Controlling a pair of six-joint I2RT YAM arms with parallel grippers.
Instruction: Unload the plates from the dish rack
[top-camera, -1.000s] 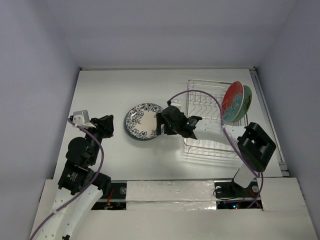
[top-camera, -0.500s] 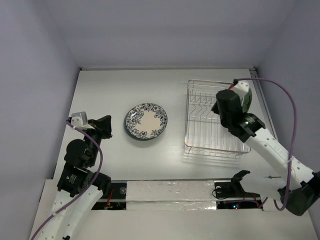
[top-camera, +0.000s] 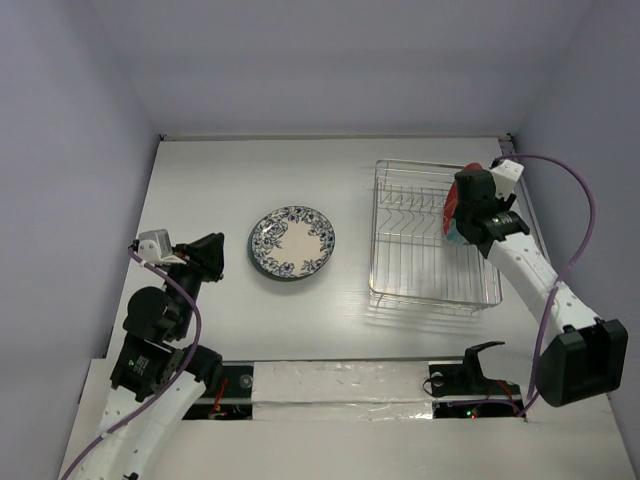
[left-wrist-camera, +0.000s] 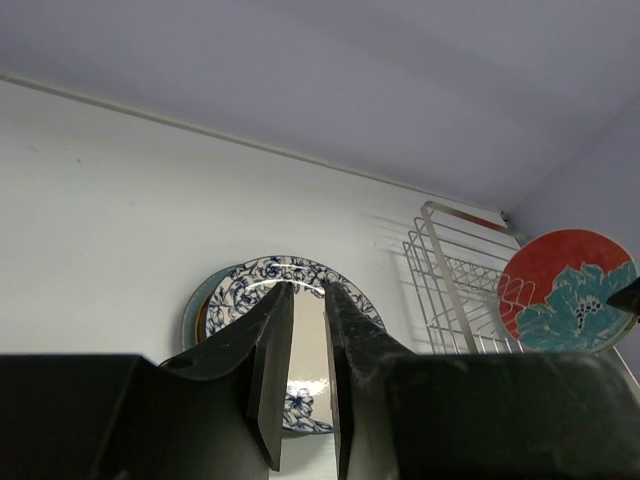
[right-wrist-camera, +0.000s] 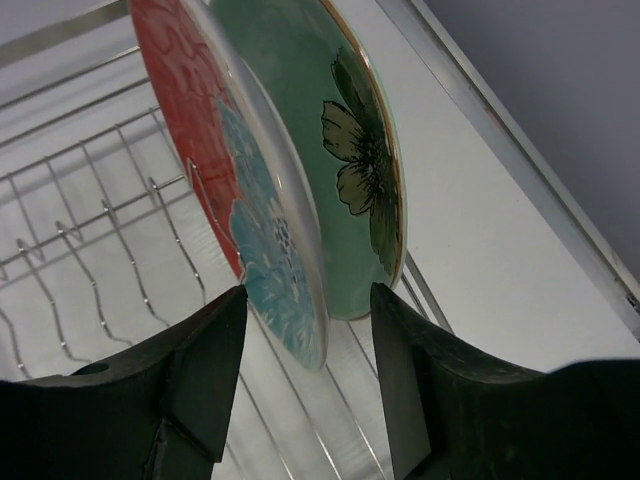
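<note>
The right hand (right-wrist-camera: 308, 320), spread wide, straddles the rims of the red plate (right-wrist-camera: 215, 150) and green plate (right-wrist-camera: 300, 110), standing on edge at the dish rack's (top-camera: 377, 225) end by the desk's (top-camera: 220, 180) right edge; the left hand (left-wrist-camera: 305, 300), narrow and empty, sits well apart near the left edge

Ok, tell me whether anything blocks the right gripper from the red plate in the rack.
Nothing visible does. The open right gripper straddles the red plate at its rim, though the green plate leaning behind it also sits between the fingers.
</note>
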